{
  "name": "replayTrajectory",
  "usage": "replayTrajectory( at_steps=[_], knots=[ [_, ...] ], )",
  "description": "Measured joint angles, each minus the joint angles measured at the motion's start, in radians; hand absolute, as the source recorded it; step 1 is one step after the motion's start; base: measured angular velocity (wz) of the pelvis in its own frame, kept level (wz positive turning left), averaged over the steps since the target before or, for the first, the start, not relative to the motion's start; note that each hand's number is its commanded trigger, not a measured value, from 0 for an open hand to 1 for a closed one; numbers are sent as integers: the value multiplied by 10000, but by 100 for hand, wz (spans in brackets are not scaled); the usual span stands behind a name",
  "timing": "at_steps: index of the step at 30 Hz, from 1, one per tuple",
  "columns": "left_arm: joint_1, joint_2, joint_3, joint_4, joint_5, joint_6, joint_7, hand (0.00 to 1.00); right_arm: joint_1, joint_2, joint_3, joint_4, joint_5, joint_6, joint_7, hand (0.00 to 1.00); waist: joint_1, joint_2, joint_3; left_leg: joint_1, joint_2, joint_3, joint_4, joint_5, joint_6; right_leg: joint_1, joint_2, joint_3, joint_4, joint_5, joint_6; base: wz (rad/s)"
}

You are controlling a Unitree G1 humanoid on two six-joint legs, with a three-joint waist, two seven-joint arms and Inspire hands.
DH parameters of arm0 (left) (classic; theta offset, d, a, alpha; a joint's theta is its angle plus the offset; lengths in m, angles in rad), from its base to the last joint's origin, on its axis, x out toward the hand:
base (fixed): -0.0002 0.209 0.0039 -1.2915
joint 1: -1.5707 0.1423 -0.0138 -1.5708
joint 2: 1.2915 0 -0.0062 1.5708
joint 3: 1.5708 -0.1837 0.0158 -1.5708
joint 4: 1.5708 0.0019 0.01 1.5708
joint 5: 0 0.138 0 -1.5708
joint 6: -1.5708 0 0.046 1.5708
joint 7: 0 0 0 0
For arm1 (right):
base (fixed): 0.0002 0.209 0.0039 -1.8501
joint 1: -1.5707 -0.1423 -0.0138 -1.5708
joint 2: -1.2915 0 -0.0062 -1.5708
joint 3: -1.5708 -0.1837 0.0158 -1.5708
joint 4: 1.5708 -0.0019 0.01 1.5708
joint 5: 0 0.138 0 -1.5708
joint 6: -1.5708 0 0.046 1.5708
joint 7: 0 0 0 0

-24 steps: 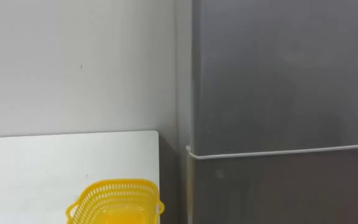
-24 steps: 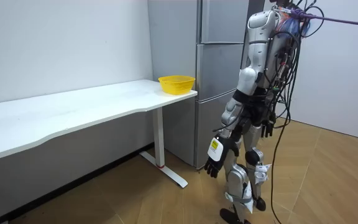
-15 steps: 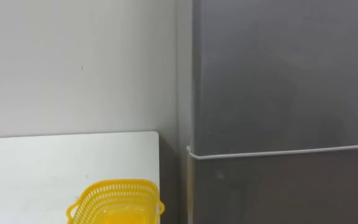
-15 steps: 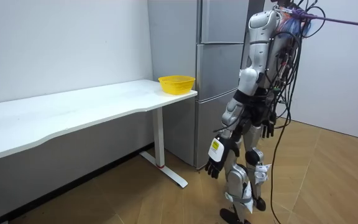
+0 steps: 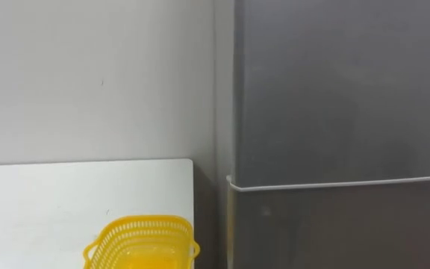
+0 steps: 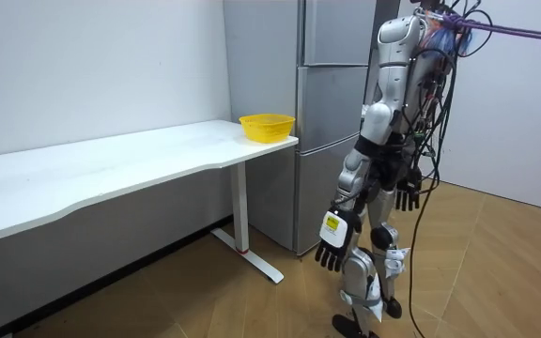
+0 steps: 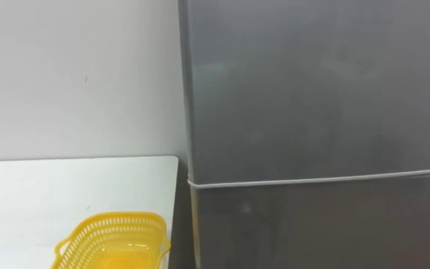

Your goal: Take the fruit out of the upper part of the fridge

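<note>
Room view shows the robot by the shut fridge [image 6: 330, 113] in the upper middle, its left robot hand [image 6: 332, 246] and right robot hand [image 6: 405, 195] hanging with loose fingers, holding nothing, and a basket [image 6: 267, 126] on the counter [image 6: 111, 169] just left of the fridge.

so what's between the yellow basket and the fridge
Nothing stands there: the yellow basket sits at the edge of the white table, then only a narrow gap before the fridge, seen in both eye views.
</note>
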Motion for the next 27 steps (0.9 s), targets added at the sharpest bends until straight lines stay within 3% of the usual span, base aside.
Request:
replayTrajectory(
  at_steps=[6, 9, 12, 16, 20, 23, 26, 27],
  knots=[
    [13, 9, 294, 439, -2520, -14, 592, 0, -103, -2, -299, 12, -64, 48, -30, 0, 26, 43, 8, 9, 0, -14, 29, 0, -1, -11, 7, 37, 0, -2, -3, -2],
    [235, 13, 732, 393, -4060, 4, 1110, 0, -127, -2, -298, -11, 44, 80, -76, 0, 85, 43, 9, 18, -5, -1, 47, 1, -1, 15, -9, -9, 14, -2, -3, 1],
    [328, 19, 1667, 156, -6366, -30, 1812, 0, -221, -3, -420, 13, 127, 119, -105, 0, 127, 37, 22, -51, -8, -26, 58, 1, -1, 4, -36, -109, 18, -4, 1, 13],
    [-65, 41, 2662, -134, -9942, -780, 2708, 0, -359, -11, -418, 3, 126, 77, -113, 0, 347, 52, 21, -76, -13, -52, 40, 4, -2, -6, -53, -132, 73, -4, 1, 3],
    [-82, 5, 3190, -1415, -12309, -1293, 3636, 0, -313, -41, -553, -97, 235, -24, -128, 0, 577, 49, 22, -71, -7, -47, 52, 4, -3, -32, -27, -97, 49, 6, -5, -3],
    [-99, 1, 3567, -2428, -13414, -1663, 4229, 0, -311, -108, -702, -188, 211, -166, -142, 0, 836, 107, -7, -104, 10, 26, 11, 3, -4, -175, 3, 15, 71, 16, -13, -14],
    [-134, 28, 3709, -3794, -14263, -2468, 5007, 0, -317, -175, -764, -560, -189, -437, -285, 0, 934, 153, -25, -178, -2, 17, -31, 5, -2, -364, -9, 54, 199, 28, -20, -9],
    [-129, 30, 3709, -4011, -14383, -2550, 5136, 0, -309, -179, -763, -578, -197, -473, -320, 0, 951, 144, -19, -180, -5, -1, -30, 5, -2, -361, -10, 57, 202, 30, -18, 0]
  ],
)
